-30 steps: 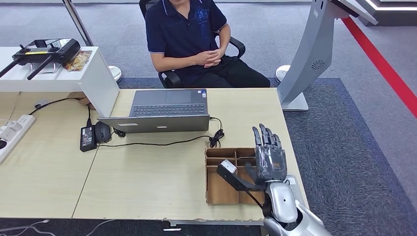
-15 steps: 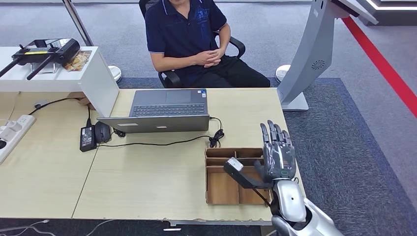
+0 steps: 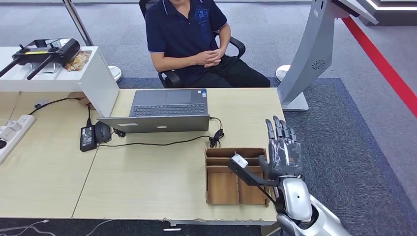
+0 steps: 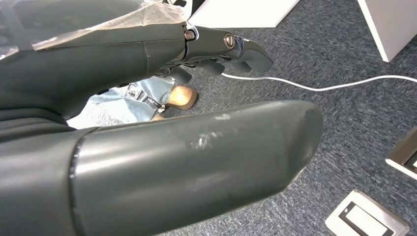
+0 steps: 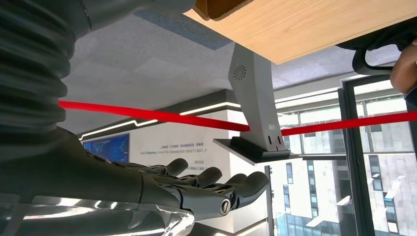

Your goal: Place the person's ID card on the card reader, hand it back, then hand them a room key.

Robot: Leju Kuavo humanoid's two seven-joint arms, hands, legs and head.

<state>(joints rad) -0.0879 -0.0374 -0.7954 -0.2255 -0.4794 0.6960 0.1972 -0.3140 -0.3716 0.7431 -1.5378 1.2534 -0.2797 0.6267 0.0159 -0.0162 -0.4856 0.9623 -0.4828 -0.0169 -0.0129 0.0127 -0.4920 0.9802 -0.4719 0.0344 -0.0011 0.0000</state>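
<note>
My right hand (image 3: 282,152) is raised above the table's right front corner, fingers straight and apart, holding nothing. Its thumb reaches over the right side of a wooden tray (image 3: 221,186) with several compartments. From the right wrist view the same hand (image 5: 206,191) shows flat fingers against the room beyond. My left hand (image 4: 147,59) hangs beside the body over grey carpet, its fingers loosely extended and holding nothing. The person (image 3: 189,34) sits in a chair across the table with both hands clasped in the lap.
A laptop (image 3: 167,110) lies open at the far middle of the table, its cable running to a black adapter (image 3: 87,137) and a mouse (image 3: 102,132). A power strip (image 3: 12,132) is at the left. A grey kiosk stand (image 3: 314,49) rises at the far right.
My right hand has drifted slightly up and to the right, from the tray's right end toward the table's right edge, staying spread. The person has not moved.
</note>
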